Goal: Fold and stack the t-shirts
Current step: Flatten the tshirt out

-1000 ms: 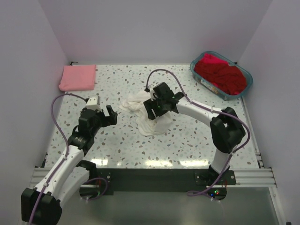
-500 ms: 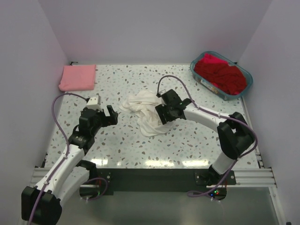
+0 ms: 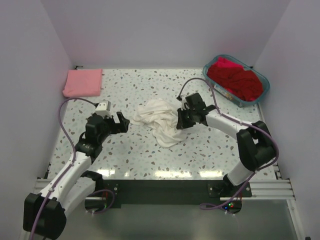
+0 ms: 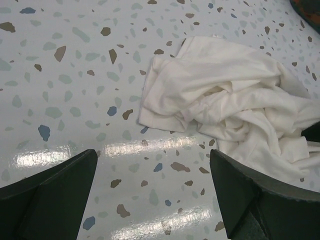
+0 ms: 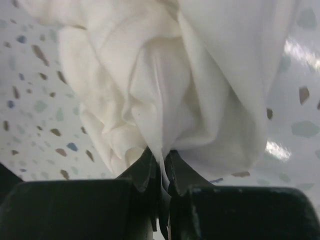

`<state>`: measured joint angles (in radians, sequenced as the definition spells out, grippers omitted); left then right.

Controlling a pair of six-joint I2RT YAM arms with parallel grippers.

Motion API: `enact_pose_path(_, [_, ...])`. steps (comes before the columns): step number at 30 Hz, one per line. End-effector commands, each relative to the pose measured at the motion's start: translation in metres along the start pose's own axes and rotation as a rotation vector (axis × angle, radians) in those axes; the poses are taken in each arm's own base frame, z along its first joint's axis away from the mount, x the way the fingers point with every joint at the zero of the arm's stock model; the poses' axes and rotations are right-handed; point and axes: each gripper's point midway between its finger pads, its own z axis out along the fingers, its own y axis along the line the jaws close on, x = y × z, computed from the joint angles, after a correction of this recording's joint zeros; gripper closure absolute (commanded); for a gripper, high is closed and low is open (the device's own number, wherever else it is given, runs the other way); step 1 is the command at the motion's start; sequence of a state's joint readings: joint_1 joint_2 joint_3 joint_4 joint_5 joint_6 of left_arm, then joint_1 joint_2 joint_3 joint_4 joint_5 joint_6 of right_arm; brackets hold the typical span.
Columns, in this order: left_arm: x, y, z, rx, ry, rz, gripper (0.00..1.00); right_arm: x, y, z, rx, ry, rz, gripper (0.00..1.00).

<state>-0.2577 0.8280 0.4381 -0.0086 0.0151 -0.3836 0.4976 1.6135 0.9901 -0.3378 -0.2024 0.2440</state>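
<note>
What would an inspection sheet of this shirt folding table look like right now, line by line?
surface: speckled table, glossy, with light glare.
job's things: white t-shirt crumpled mid-table; pink t-shirt folded at the far left corner; red t-shirts heaped in the teal basket at far right.
clutter: nothing seen.
grippers: left gripper open, beside the white shirt, not touching; right gripper shut on a pinch of its cloth.
cables: purple cables loop along both arms; no snag seen.
surroundings: plain walls on three sides.
</note>
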Motion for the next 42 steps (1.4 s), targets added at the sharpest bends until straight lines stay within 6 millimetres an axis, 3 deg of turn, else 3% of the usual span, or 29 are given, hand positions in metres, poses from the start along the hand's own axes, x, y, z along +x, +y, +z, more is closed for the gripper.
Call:
enact_pose_path(1, [-0.026,-0.015,0.003,0.054,-0.074,-0.005,0.0,-0.08,0.071,-0.025,-0.292,-0.158,-0.041,1.0])
enact_pose_path(2, [-0.029,-0.016,0.003,0.056,-0.079,-0.005,0.0,-0.117,0.094,-0.047,-0.366,-0.238,-0.066,1.0])
enact_pose_path(3, [-0.032,-0.016,0.004,0.048,-0.08,-0.004,0.0,-0.128,0.117,-0.062,-0.464,-0.252,-0.086,1.0])
enact_pose_path(4, [-0.043,-0.019,0.003,0.05,-0.096,-0.001,0.0,-0.159,0.14,-0.088,-0.533,-0.322,-0.101,1.0])
enact_pose_path(6, [-0.06,-0.022,0.002,0.045,-0.119,0.006,0.0,-0.184,0.172,-0.122,-0.653,-0.393,-0.148,1.0])
enact_pose_path(7, [-0.066,-0.023,0.001,0.041,-0.127,0.011,0.0,-0.198,0.191,-0.151,-0.729,-0.429,-0.164,1.0])
enact_pose_path(9, [-0.083,-0.028,-0.002,0.043,-0.152,0.03,0.0,-0.209,0.202,-0.179,-0.79,-0.495,-0.19,0.99])
enact_pose_path(11, [-0.089,-0.024,-0.004,0.016,-0.151,0.05,0.0,-0.207,0.191,-0.19,-0.794,-0.505,-0.171,0.96])
enact_pose_path(12, [-0.096,-0.025,-0.006,0.011,-0.159,0.056,0.0,-0.203,0.181,-0.184,-0.772,-0.494,-0.148,0.94])
enact_pose_path(13, [-0.098,-0.025,-0.006,0.009,-0.161,0.062,0.0,-0.192,0.157,-0.158,-0.69,-0.466,-0.096,0.9])
enact_pose_path(15, [-0.099,-0.025,-0.006,0.008,-0.161,0.074,0.0,-0.172,0.104,-0.133,-0.522,-0.401,0.038,0.9])
enact_pose_path(16, [-0.099,-0.025,-0.006,0.007,-0.16,0.074,0.0,-0.148,0.074,-0.109,-0.425,-0.333,0.108,0.83])
enact_pose_path(17, [-0.096,-0.025,-0.005,0.008,-0.155,0.074,0.0,-0.126,0.02,-0.092,-0.197,-0.272,0.229,0.76])
enact_pose_path(19, [-0.087,-0.023,-0.001,0.011,-0.133,0.069,0.0,-0.084,-0.024,-0.08,-0.007,-0.167,0.258,0.62])
enact_pose_path(20, [-0.085,-0.025,0.0,0.024,-0.126,0.067,0.0,-0.078,-0.044,-0.081,0.099,-0.171,0.244,0.57])
enact_pose_path(22, [-0.075,-0.027,0.006,0.04,-0.1,0.054,0.0,-0.07,-0.05,-0.084,0.131,-0.177,0.212,0.45])
enact_pose_path(24, [-0.065,-0.03,0.012,0.066,-0.064,0.047,0.0,-0.07,-0.045,-0.087,0.116,-0.188,0.196,0.41])
enact_pose_path(27, [-0.048,-0.036,0.022,0.106,0.01,0.037,0.0,-0.066,-0.03,-0.084,0.083,-0.183,0.145,0.4])
enact_pose_path(31, [-0.028,-0.053,0.036,0.187,0.11,0.043,0.02,-0.043,-0.001,-0.066,0.074,-0.12,0.053,0.4])
enact_pose_path(34, [0.007,-0.083,0.045,0.268,0.272,0.116,0.04,-0.028,-0.007,-0.057,0.11,-0.101,0.091,0.39])
enact_pose_path(35, [0.007,-0.083,0.051,0.267,0.28,0.128,0.04,-0.031,-0.01,-0.059,0.129,-0.115,0.091,0.39])
enact_pose_path(36, [0.025,-0.094,0.047,0.285,0.347,0.163,0.05,-0.03,-0.014,-0.059,0.149,-0.12,0.094,0.39])
enact_pose_path(39, [0.053,-0.111,0.048,0.282,0.437,0.265,0.07,-0.034,-0.02,-0.062,0.181,-0.146,0.09,0.39])
enact_pose_path(42, [0.062,-0.111,0.048,0.232,0.437,0.303,0.08,-0.034,-0.027,-0.061,0.218,-0.152,0.084,0.39])
